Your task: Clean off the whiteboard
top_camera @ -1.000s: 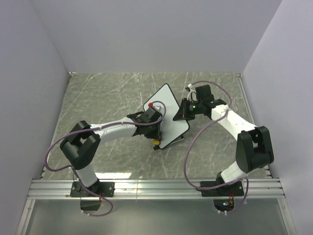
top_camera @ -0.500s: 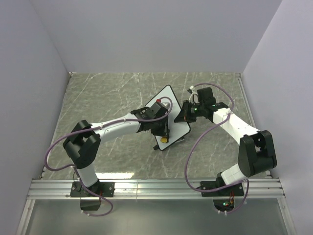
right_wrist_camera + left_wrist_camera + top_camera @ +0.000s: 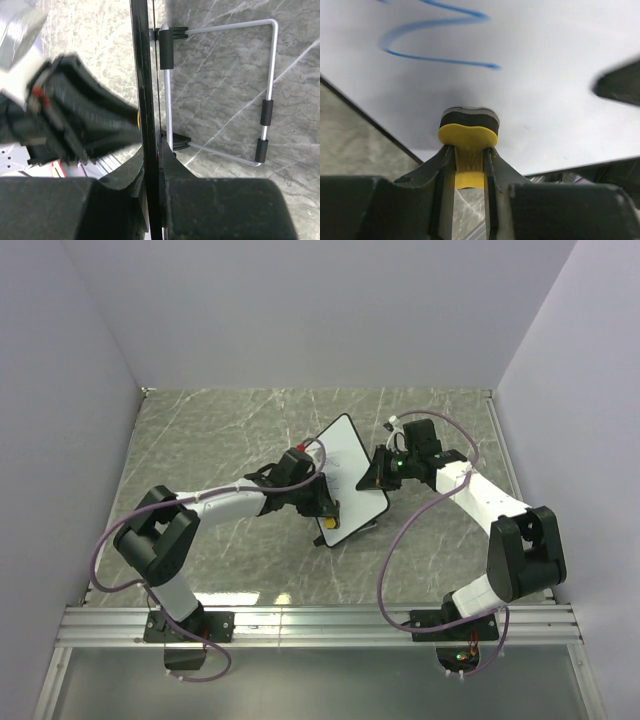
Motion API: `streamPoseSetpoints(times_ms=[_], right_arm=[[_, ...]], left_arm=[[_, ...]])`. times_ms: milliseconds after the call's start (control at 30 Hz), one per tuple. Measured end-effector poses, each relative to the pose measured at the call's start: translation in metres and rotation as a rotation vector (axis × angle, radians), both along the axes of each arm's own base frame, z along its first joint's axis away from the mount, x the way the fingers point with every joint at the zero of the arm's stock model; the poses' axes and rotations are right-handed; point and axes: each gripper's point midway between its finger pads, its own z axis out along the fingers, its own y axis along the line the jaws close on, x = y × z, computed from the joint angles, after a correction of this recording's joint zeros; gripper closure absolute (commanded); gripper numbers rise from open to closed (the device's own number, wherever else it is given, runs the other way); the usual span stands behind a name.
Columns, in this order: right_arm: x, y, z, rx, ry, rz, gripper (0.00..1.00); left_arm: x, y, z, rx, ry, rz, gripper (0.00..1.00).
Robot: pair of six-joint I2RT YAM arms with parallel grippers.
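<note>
The whiteboard stands tilted at the table's middle, propped on a wire stand. A blue scribble shows on its face in the left wrist view. My left gripper is shut on a small yellow eraser with a dark pad, pressed against the board's lower part below the scribble. My right gripper is shut on the board's black right rim, holding it edge-on between the fingers.
The marbled grey tabletop is walled on three sides. An aluminium rail runs along the near edge by the arm bases.
My left gripper swept the eraser across the board toward the right, then a little back left. The right gripper kept its hold on the rim.
</note>
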Motion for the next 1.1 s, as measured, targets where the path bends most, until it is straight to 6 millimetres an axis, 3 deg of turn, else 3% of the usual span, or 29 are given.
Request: streamPoseSetpoints(times_ms=[133,433,667,833,967,1100], right_arm=[[0.000,0.000,0.000,0.000,0.000,0.000,1.00],[0.000,0.000,0.000,0.001,-0.003,-0.001,1.00],[-0.001,-0.001,0.000,0.001,0.000,-0.005,1.00],[-0.001,-0.002,-0.001,-0.005,0.003,-0.011,1.00],[-0.001,-0.002,-0.002,-0.008,0.005,-0.013,1.00],[-0.002,-0.002,-0.001,-0.005,0.008,-0.010,1.00]], left_arm=[[0.010,0.008,-0.002,-0.041,0.020,0.029,1.00],[0.012,0.005,0.002,-0.022,0.052,0.020,1.00],[0.046,-0.022,0.042,-0.070,-0.038,0.031,1.00],[0.055,-0.025,0.045,-0.093,-0.047,0.035,1.00],[0.065,-0.018,0.041,-0.121,-0.065,0.055,1.00],[0.093,0.013,0.020,-0.124,-0.083,0.151,1.00]])
